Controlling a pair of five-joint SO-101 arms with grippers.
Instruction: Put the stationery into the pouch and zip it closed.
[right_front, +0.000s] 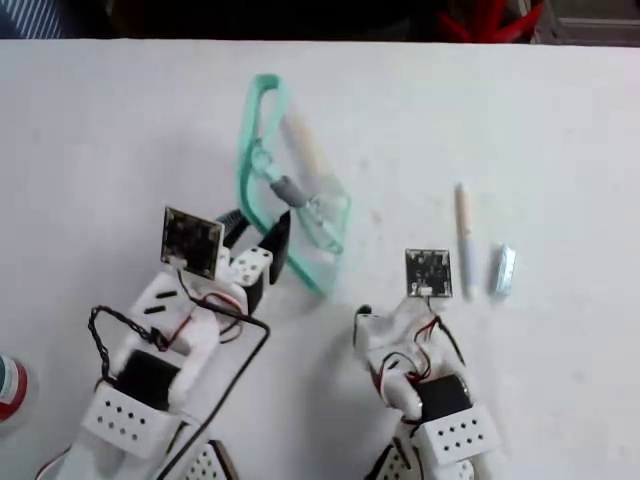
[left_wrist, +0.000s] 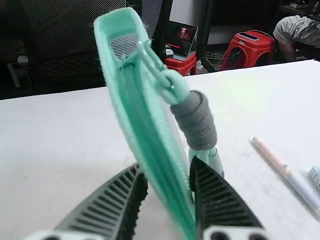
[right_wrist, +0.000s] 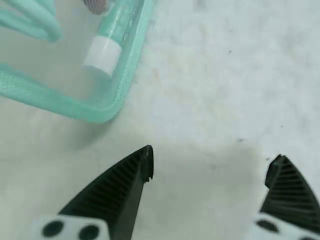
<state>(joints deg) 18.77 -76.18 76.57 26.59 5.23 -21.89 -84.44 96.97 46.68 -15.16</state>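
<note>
The left tool (left_wrist: 169, 176) pinches the rim of the green pouch (right_front: 292, 205), propping its mouth up off the counter (right_front: 540, 130). A grey-sleeved zip pull hangs from it. The right tool (right_wrist: 214, 156) is spread wide and empty, just right of the pouch's near corner. The loose pen (right_front: 464, 235) lies just right of that tool, long axis near to far, so the right arm is nearer. A small block (right_front: 503, 268) lies beside it. The counter is plain white, with red stools (left_wrist: 250, 47) behind.
</note>
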